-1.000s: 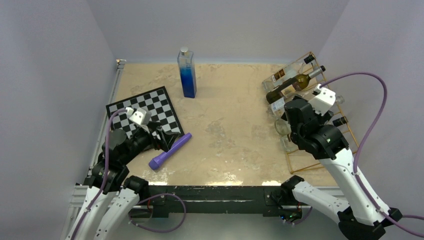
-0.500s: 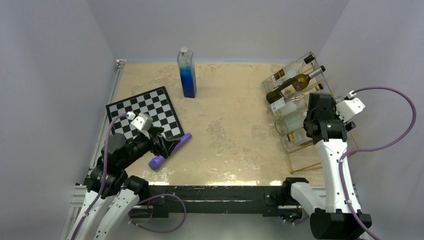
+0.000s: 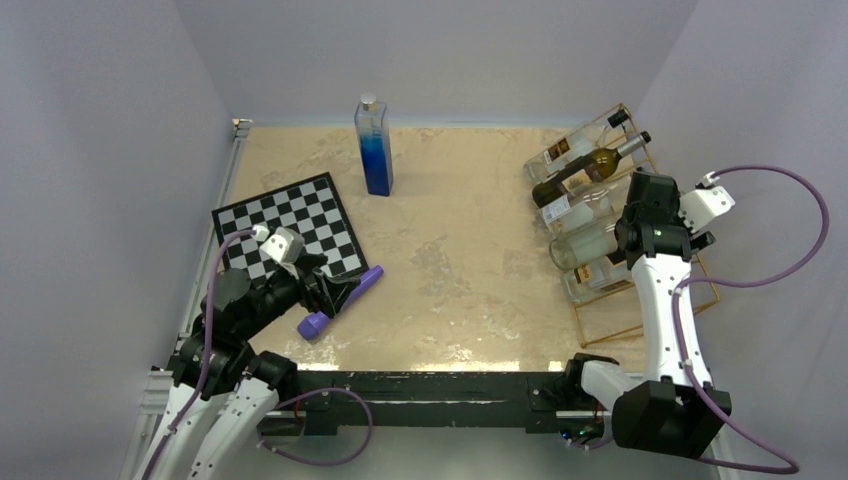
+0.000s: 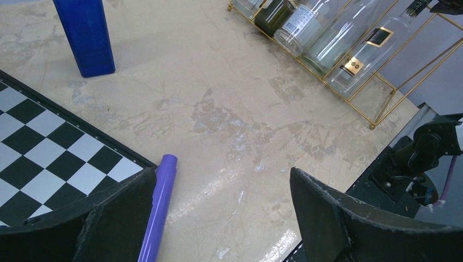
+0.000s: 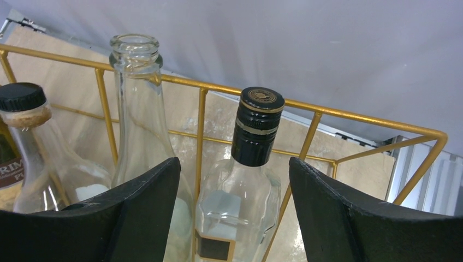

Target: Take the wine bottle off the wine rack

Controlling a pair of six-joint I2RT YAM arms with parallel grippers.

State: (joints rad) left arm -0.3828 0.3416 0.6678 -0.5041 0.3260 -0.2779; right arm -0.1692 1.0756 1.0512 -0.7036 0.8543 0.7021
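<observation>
We see white arm links (image 3: 663, 315) with black joints (image 3: 652, 232), purple cables (image 3: 765, 169), and matte black fingers (image 5: 136, 218).

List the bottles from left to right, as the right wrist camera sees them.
bottle with a plain black cap → uncapped clear bottle → clear bottle with a black and gold cap. All three lie in the gold wire wine rack.

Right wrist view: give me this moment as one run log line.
right claw open, aimed at black-capped bottle, no grip | bottle in wine rack | left claw open, beside purple tube
</observation>
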